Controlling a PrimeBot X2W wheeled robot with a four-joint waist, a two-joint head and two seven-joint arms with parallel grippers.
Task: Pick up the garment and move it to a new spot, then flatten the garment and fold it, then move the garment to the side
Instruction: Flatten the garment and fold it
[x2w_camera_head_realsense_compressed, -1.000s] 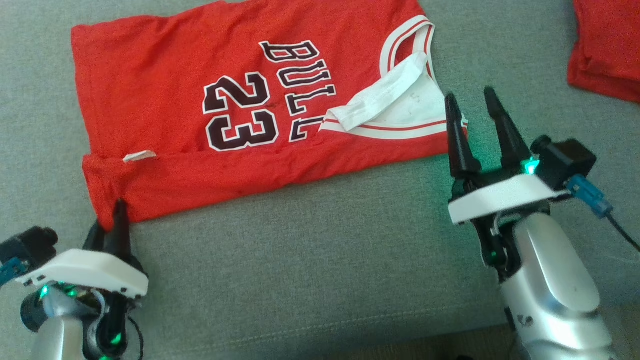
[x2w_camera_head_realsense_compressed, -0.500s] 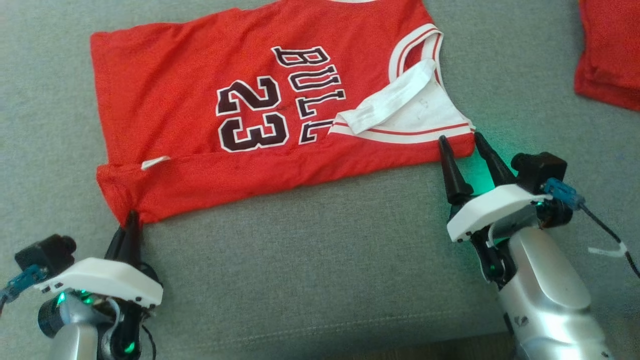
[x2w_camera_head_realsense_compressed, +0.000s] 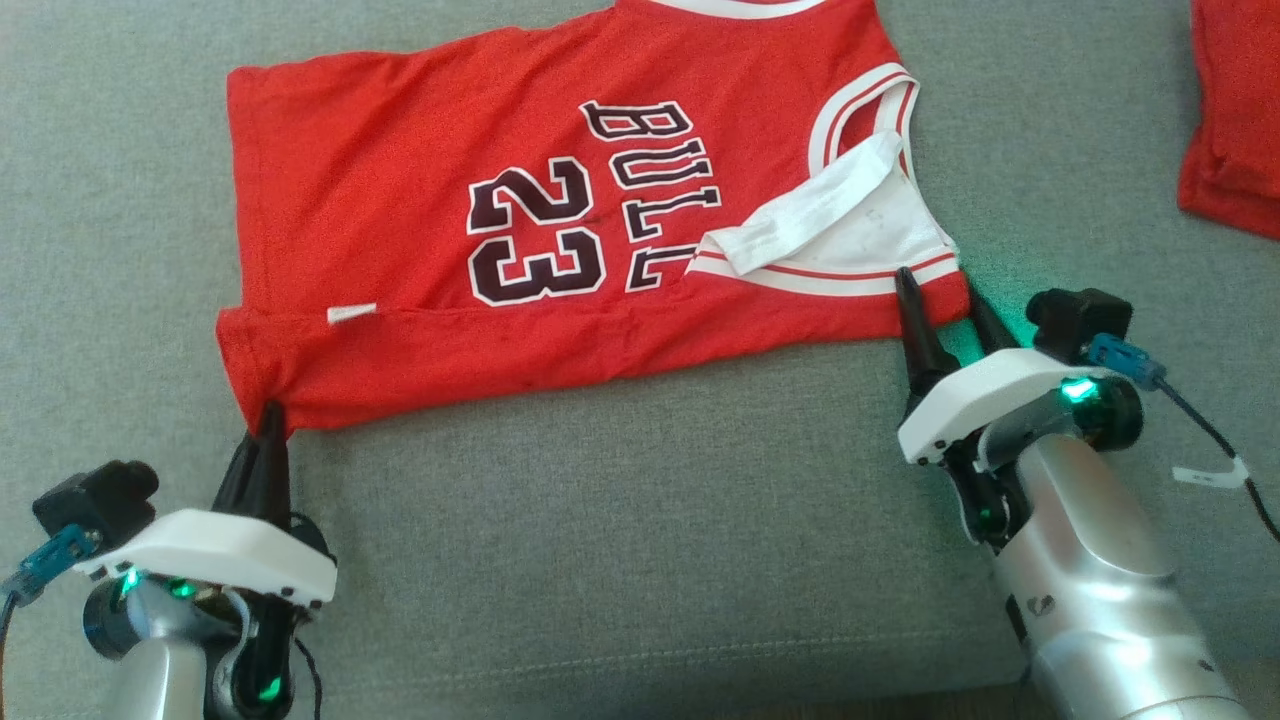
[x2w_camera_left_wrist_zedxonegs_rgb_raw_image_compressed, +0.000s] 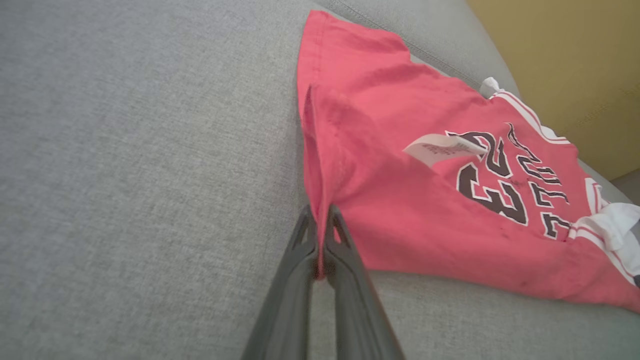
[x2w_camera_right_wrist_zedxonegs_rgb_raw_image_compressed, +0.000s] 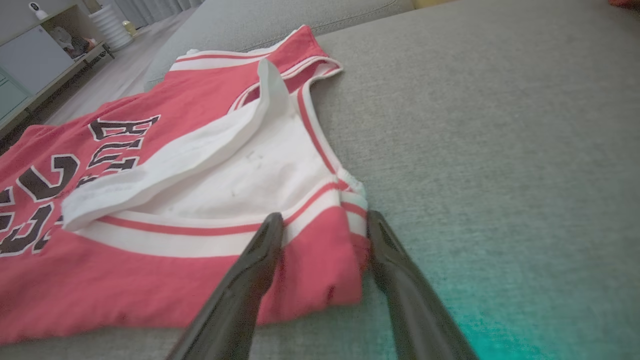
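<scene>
The garment (x2w_camera_head_realsense_compressed: 560, 230), a red jersey lettered "BULLS 23", lies spread on the grey cushion with one long edge folded over. My left gripper (x2w_camera_head_realsense_compressed: 270, 418) is shut on its lower left hem corner; in the left wrist view the gripper (x2w_camera_left_wrist_zedxonegs_rgb_raw_image_compressed: 320, 216) pinches red fabric of the garment (x2w_camera_left_wrist_zedxonegs_rgb_raw_image_compressed: 400, 190). At the striped shoulder corner my right gripper (x2w_camera_head_realsense_compressed: 938, 285) stands open, one finger on each side. In the right wrist view the gripper (x2w_camera_right_wrist_zedxonegs_rgb_raw_image_compressed: 324, 220) straddles that corner of the garment (x2w_camera_right_wrist_zedxonegs_rgb_raw_image_compressed: 150, 280), and the white lining is turned out.
A plain red cloth (x2w_camera_head_realsense_compressed: 1235, 130) lies at the upper right of the grey sofa cushion (x2w_camera_head_realsense_compressed: 640, 520). The cushion's front seam (x2w_camera_head_realsense_compressed: 640, 665) runs near the bottom. A yellow wall (x2w_camera_left_wrist_zedxonegs_rgb_raw_image_compressed: 565, 60) stands behind the sofa, and a pale cabinet (x2w_camera_right_wrist_zedxonegs_rgb_raw_image_compressed: 35, 55) stands across the room.
The head camera has shifted. My left gripper has shut on the hem corner. My right gripper has come down to the shoulder corner, and its fingers have drawn a little closer together.
</scene>
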